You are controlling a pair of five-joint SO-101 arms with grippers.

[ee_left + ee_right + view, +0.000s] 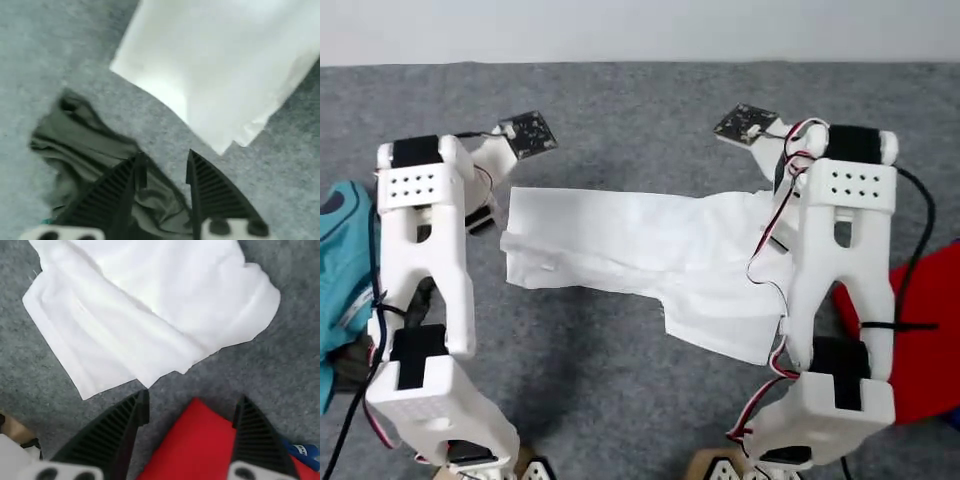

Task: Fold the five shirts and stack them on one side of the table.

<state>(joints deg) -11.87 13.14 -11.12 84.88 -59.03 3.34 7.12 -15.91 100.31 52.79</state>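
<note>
Five shirts lie on the grey counter [620,120]. The white shirt [620,245] is spread flat in the middle between the two arms. Its far edge runs straight, and its near edge steps down into a lower flap toward the right arm [840,250]. The shirt's left edge sits just beside the left arm [420,240], and its right part passes under the right arm. A teal shirt [340,260] is bunched at the counter's left edge. A red shirt [925,330] lies at the right edge, cut off by the frame. Bare grey shows beyond the white shirt toward the wall, and also on the near side between the two arm bases.

The left fingers [205,185] are parted by a narrow gap and hold nothing. They hang over a crumpled olive shirt [85,135]. A corner of the white shirt lies just past their tips, with a strip of bare counter between it and the olive cloth.

The right fingers [115,435] are spread wide and empty, above the corner of the red shirt. The white shirt's folded edge is near that corner, with a thin band of grey between them.
</note>
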